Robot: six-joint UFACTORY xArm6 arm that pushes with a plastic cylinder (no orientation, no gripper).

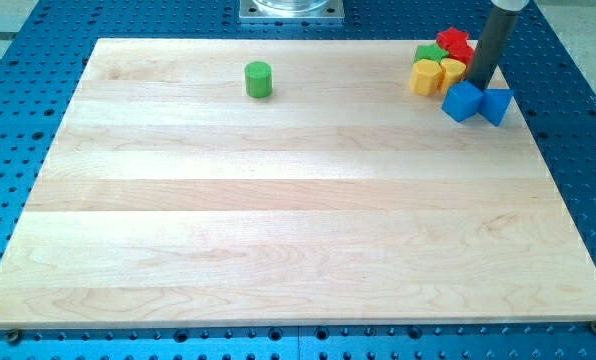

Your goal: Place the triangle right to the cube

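**Asker:** Pale wood is what I expect underfoot, so to speak. What carries the blocks?

**Describer:** Yes, a light wooden surface [278,200] lies on a blue perforated bench. Nearly everything sits crowded in the corner at the view's top right. Only a green cylinder [258,79] stands alone, well apart, toward the view's top left.

**Asker:** Where are the two blocks the task names?

**Describer:** The blue cube [462,101] and the blue triangle [497,105] sit side by side and appear to touch, the triangle on the cube's right in the view.

**Asker:** And the tool?

**Describer:** It is a plain dark rod with nothing to open or close, so it holds nothing. My tip [477,85] comes down just above the two blue blocks in the view, roughly over the seam between them, apparently touching or nearly so. The triangle lies down and slightly right of it.

**Asker:** What else is nearby?

**Describer:** Just left of the rod are two yellow blocks [425,76], one of them [452,69] against the rod, a green block [427,52] and two red blocks [455,42]. Their shapes are hard to tell.

**Asker:** So how far along?

**Describer:** I judge the placement essentially met already.
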